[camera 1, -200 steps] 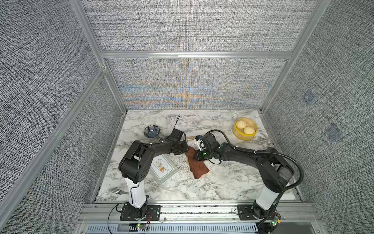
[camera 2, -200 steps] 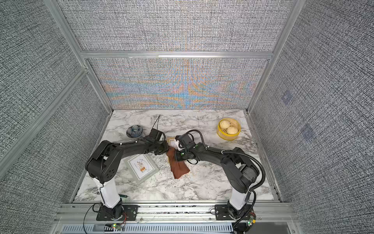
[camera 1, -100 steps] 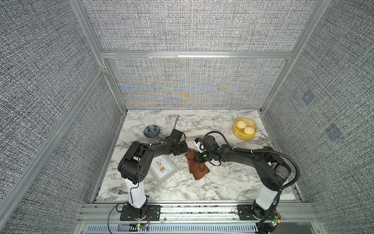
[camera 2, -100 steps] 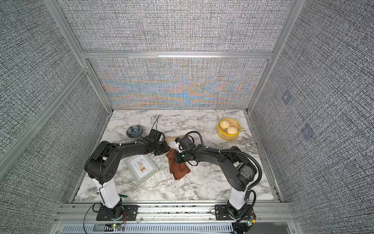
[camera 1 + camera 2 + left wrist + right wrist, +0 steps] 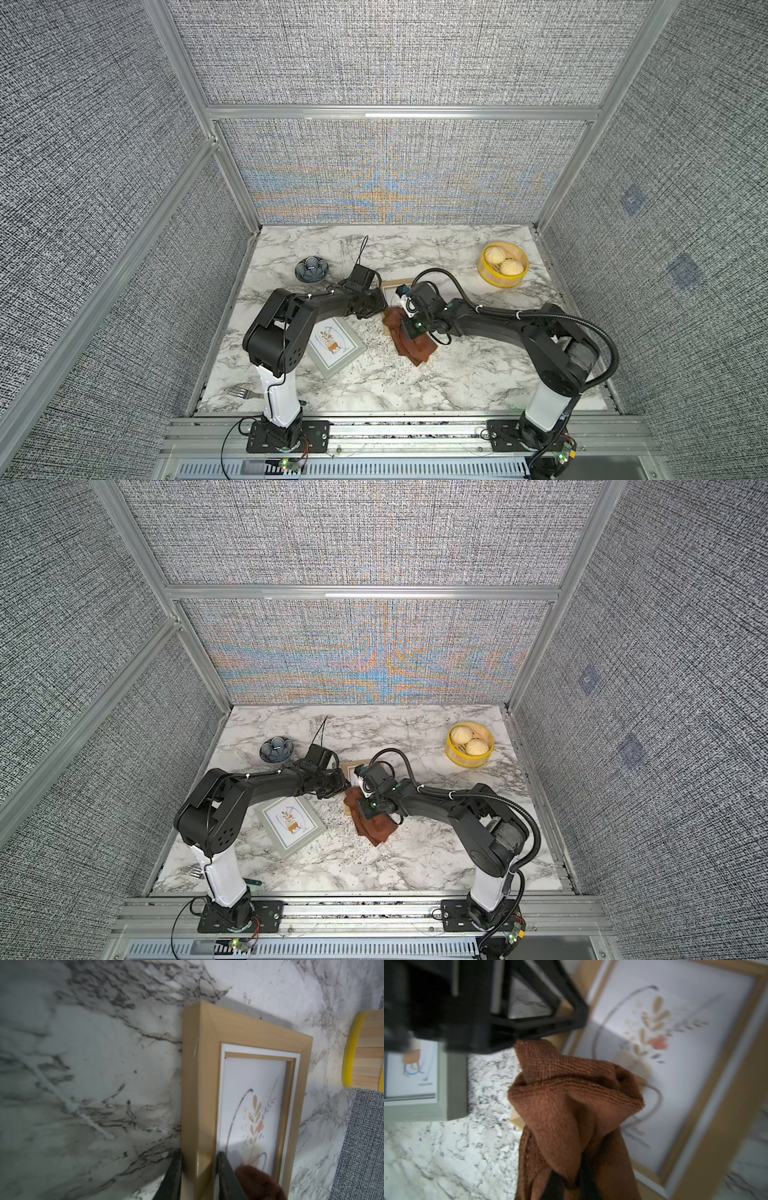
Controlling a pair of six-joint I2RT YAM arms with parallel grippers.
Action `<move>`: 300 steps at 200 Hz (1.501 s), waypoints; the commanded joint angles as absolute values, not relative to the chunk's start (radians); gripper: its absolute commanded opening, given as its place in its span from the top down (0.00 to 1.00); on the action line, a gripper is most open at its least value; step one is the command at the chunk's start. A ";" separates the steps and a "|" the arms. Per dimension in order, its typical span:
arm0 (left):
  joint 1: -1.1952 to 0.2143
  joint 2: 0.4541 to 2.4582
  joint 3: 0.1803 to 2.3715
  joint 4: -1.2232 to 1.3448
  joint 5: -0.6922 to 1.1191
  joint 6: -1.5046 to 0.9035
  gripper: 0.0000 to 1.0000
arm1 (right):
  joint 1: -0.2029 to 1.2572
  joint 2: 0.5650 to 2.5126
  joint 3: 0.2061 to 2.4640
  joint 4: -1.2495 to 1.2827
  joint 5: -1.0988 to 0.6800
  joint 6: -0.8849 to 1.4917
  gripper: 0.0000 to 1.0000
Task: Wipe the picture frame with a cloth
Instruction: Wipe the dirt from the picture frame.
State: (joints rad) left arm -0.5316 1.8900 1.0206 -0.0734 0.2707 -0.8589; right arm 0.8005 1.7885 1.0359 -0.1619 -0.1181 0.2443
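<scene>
Cloth (image 5: 571,1105), reddish-brown and bunched, is pinched in the right gripper (image 5: 571,1181), whose jaws press together on a fold. It covers the near end of the wooden picture frame (image 5: 245,1030) and trails onto the marble table (image 5: 457,374). The left gripper (image 5: 199,1155) clamps the frame's side rail. A grey-green frame (image 5: 336,345) lies nearby.

marble table (image 5: 457,374) | bowl (image 5: 311,269), bun basket (image 5: 498,283), grey frame (image 5: 334,343), wooden frame (image 5: 199,1084), cloth (image 5: 415,349), perhaps a fork (image 5: 243,391)

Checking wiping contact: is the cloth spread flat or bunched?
Bunched: the cloth hangs in folds from the right gripper, draped partly over the wooden frame.
</scene>
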 commanded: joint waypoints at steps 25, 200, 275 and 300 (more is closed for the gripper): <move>-0.534 1.914 1.005 -0.226 0.229 -0.878 0.89 | 0.785 1.782 1.010 -0.290 -0.122 0.222 1.00; -0.534 1.916 1.009 -0.237 0.220 -0.866 0.90 | 0.674 1.697 0.872 -0.252 -0.056 0.288 1.00; -0.534 1.919 1.016 -0.251 0.221 -0.841 0.90 | 0.594 1.578 0.895 -0.255 -0.031 0.327 1.00; -0.534 1.920 1.018 -0.250 0.221 -0.842 0.90 | 0.693 1.609 0.952 -0.223 -0.065 0.297 1.00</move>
